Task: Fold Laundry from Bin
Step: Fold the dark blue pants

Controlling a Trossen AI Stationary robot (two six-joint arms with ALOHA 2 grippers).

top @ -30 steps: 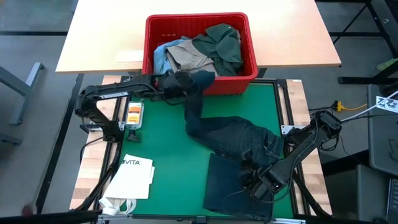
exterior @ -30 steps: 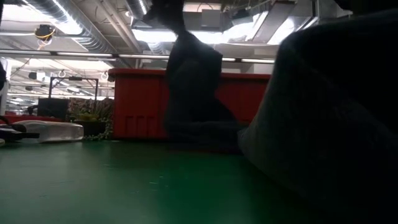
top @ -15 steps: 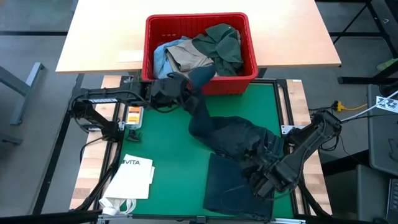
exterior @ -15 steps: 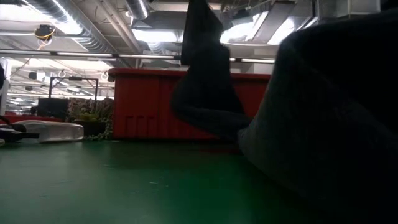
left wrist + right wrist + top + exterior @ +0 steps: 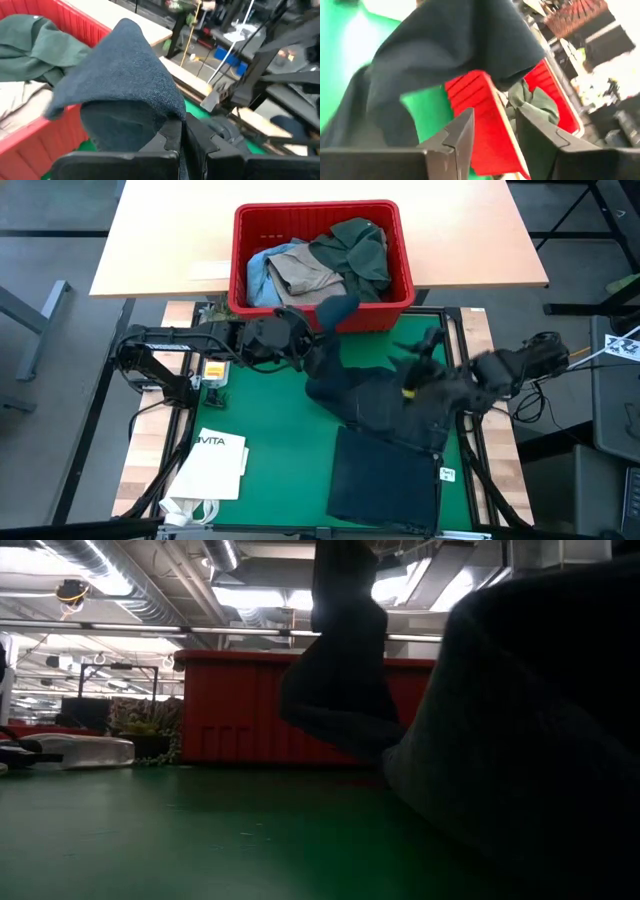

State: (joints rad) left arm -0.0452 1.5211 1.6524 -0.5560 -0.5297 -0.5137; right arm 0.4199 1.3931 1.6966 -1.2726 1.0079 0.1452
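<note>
White VITA bag (image 5: pixel 213 463) lay lower left of the green mat (image 5: pixel 260 430); dark navy-grey trousers (image 5: pixel 385 430) sprawled centre-right, one leg clenched by the left gripper (image 5: pixel 300 352), the waist region beside the right gripper (image 5: pixel 425 375), grip undeterminable; red bin (image 5: pixel 322 310) with remaining laundry (image 5: pixel 325 260) stood top centre.

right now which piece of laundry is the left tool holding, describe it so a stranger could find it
Start at the red bin at the far edge of the green mat. In front of it the left tool is shut on the dark navy trousers, sprawled across the mat. Apart from a folded dark navy garment beside them on the mat, every other garment is inside the bin.
</note>
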